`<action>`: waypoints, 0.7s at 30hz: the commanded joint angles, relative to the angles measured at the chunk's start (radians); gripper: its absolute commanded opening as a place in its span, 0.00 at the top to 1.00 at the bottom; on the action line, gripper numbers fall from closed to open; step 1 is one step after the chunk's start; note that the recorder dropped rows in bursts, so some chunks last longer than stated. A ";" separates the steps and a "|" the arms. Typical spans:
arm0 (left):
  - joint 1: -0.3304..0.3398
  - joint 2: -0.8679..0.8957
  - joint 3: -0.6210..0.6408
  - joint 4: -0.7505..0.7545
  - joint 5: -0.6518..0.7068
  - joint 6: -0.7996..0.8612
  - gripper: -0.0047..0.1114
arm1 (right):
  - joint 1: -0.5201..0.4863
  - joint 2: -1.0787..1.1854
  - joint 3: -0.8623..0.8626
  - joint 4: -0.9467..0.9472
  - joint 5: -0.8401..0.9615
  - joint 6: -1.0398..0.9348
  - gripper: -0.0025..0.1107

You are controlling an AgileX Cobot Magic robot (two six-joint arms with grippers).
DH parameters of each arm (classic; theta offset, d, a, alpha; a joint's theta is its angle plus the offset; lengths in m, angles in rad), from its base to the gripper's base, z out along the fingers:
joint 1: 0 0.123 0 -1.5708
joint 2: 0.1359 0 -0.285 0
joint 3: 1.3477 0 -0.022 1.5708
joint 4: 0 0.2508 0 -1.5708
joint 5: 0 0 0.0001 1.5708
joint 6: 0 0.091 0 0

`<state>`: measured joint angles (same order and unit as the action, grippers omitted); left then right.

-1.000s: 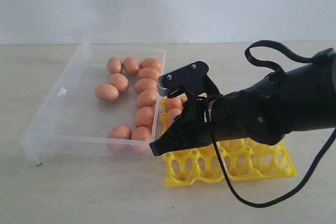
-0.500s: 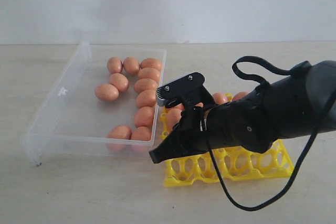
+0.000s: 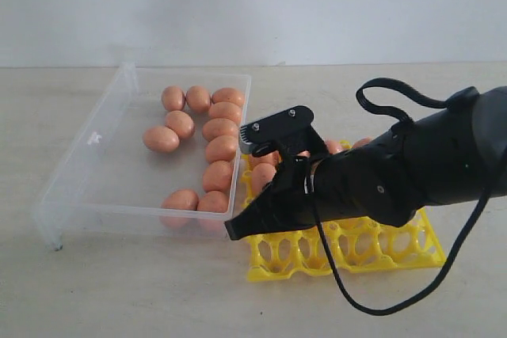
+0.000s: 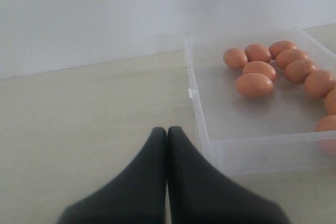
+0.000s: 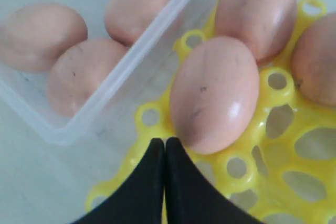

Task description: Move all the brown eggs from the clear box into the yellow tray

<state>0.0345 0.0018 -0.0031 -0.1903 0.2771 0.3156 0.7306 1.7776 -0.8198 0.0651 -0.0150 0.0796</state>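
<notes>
Eleven brown eggs (image 3: 221, 149) in clear box (image 3: 87, 156); few more in yellow tray (image 3: 388, 263). Closed, empty: left gripper (image 4: 167, 132), right gripper (image 5: 165, 142).

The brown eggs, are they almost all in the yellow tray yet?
Not yet. Done: a few brown eggs sit in the yellow tray, though the arm hides part of it. In hand: nothing. The right gripper is shut and empty at the tray's edge, and the left gripper is shut beside the clear box. Left: eleven eggs lie in the box.
</notes>
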 commanded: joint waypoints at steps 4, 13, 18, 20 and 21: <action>-0.009 -0.002 0.003 -0.007 -0.017 -0.009 1.00 | -0.042 -0.010 0.000 0.006 -0.040 -0.002 0.98; -0.009 -0.002 0.003 -0.007 -0.017 -0.009 1.00 | -0.100 0.004 0.000 0.010 0.005 -0.003 0.98; -0.009 -0.002 0.003 -0.007 -0.017 -0.009 1.00 | -0.093 -0.029 -0.006 0.008 0.015 -0.039 0.98; -0.009 -0.002 0.003 -0.007 -0.017 -0.009 1.00 | -0.093 -0.077 -0.027 0.008 0.015 -0.039 0.98; -0.009 -0.002 0.003 -0.007 -0.017 -0.009 1.00 | -0.093 -0.106 -0.044 0.008 0.015 -0.034 0.98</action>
<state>0.0345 0.0018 -0.0031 -0.1903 0.2771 0.3156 0.6380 1.7397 -0.8274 0.0753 0.0052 0.0526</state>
